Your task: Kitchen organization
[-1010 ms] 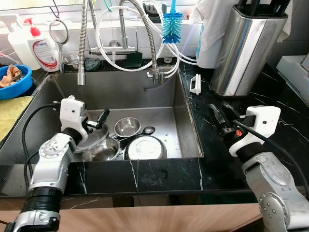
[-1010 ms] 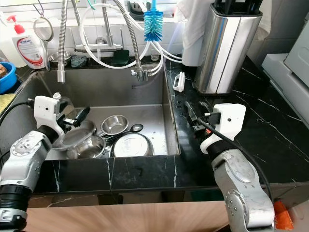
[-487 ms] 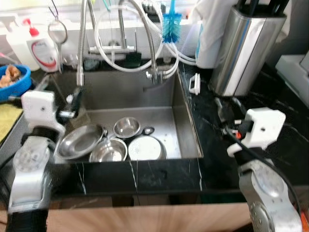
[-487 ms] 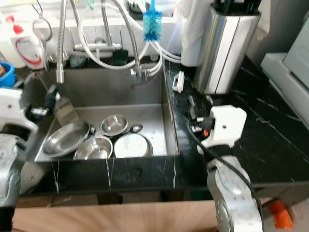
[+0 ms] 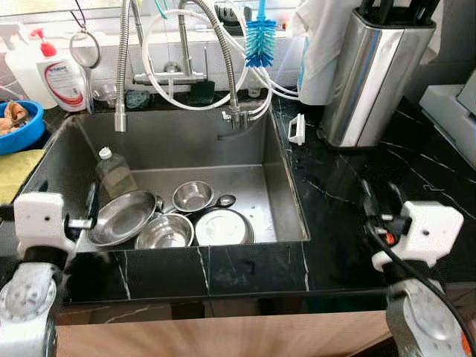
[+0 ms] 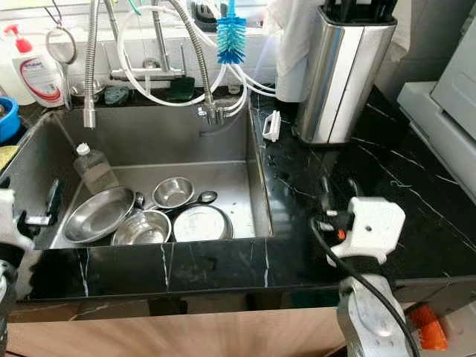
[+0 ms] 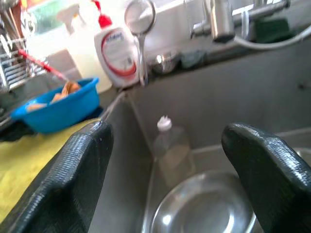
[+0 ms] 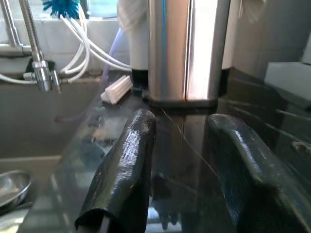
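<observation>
Several steel dishes lie in the sink: a large bowl tilted at the left, a second bowl, a small bowl and a round plate. A clear plastic bottle leans against the sink's left wall. My left gripper hangs open at the sink's front left corner, with nothing between its fingers; the bottle and large bowl lie beyond it. My right gripper stands open and empty over the black counter, right of the sink.
A steel knife block and a white clip stand on the counter at the back right. Faucets, hoses and a blue brush hang over the sink's back. A soap bottle, a blue bowl and a yellow cloth sit at the left.
My left gripper has let go of the large bowl's rim and drawn back to the sink's front left corner. The right gripper has drawn back toward the counter's front edge.
</observation>
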Available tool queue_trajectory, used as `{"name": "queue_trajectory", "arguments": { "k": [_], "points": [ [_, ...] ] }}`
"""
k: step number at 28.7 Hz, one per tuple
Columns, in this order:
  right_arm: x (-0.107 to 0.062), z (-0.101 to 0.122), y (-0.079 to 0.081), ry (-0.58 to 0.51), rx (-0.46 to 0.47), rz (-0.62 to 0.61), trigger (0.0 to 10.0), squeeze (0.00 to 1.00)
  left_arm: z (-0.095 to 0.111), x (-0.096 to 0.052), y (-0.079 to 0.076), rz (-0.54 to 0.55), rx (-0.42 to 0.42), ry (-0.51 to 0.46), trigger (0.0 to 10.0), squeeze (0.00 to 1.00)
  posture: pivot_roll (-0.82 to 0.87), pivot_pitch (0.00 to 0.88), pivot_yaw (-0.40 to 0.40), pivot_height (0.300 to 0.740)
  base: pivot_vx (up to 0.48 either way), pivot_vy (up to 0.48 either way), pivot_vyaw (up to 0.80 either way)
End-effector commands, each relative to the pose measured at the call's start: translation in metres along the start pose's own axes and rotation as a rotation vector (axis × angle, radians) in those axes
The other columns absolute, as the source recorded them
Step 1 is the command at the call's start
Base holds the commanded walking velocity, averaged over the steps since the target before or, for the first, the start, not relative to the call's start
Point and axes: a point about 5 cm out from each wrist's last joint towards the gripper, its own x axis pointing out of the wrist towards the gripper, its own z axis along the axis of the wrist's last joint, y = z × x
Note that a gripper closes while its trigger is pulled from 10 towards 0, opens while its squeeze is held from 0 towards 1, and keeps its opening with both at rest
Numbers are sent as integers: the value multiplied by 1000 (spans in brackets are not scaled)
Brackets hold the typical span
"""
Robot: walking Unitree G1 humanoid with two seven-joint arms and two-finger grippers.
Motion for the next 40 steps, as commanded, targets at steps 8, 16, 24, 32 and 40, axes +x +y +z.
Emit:
{"name": "queue_trajectory", "arguments": {
  "k": [8, 16, 24, 32, 40],
  "points": [
    [-1, 9, -9, -43, -22, -14, 10000, 0, 7, 0, 13, 42, 47, -31, 10000, 0, 58, 17, 20, 740, 0, 0, 0],
    [6, 11, -3, -57, -11, 25, 10000, 0, 10, 4, 0, 30, 7, -48, 10000, 0, 51, 27, 13, 740, 0, 0, 0],
    [10, 14, 10, -70, -37, 84, 10000, 0, 12, 7, -7, 9, -8, -54, 10000, 0, 50, 67, 13, 740, 0, 0, 573],
    [13, 15, 10, -74, -45, 92, 10000, 0, 14, 7, -6, 15, -3, -58, 10000, 0, 52, 80, 13, 740, 0, 0, 800],
    [16, 20, 9, -100, -52, 91, 10000, 0, 17, 10, -13, 4, 0, -78, 10000, 0, 46, 80, 17, 740, 0, 0, 800]
  ]
}}
